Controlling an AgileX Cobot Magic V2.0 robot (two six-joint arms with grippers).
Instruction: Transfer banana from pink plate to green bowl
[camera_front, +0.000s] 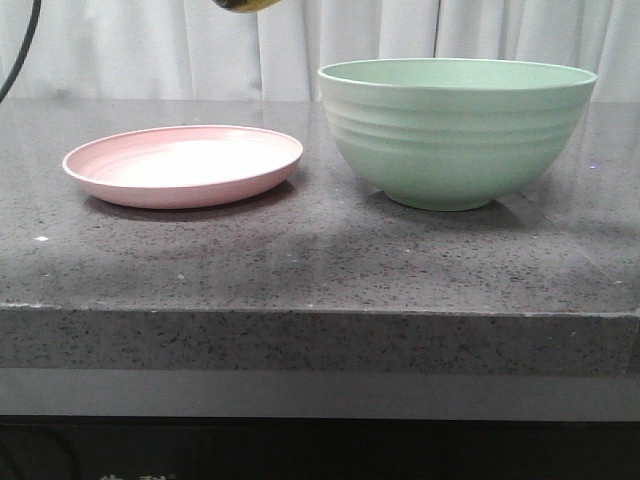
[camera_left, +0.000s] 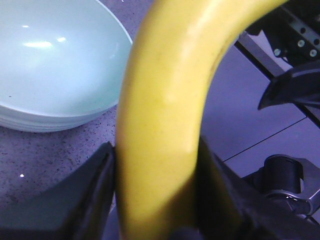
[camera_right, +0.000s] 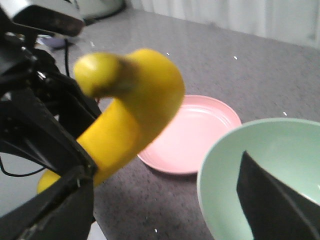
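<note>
The yellow banana is clamped between my left gripper's dark fingers and held in the air. In the right wrist view the banana hangs above the table beside the pink plate. Only its end shows at the top edge of the front view, above the right part of the plate. The pink plate lies empty on the left of the table. The green bowl stands to its right, and its inside holds nothing. My right gripper is open and empty, above the bowl's near rim.
The grey speckled table has a front edge close to the camera. White curtains hang behind it. A black cable runs down at the far left. Part of the other arm shows in the left wrist view.
</note>
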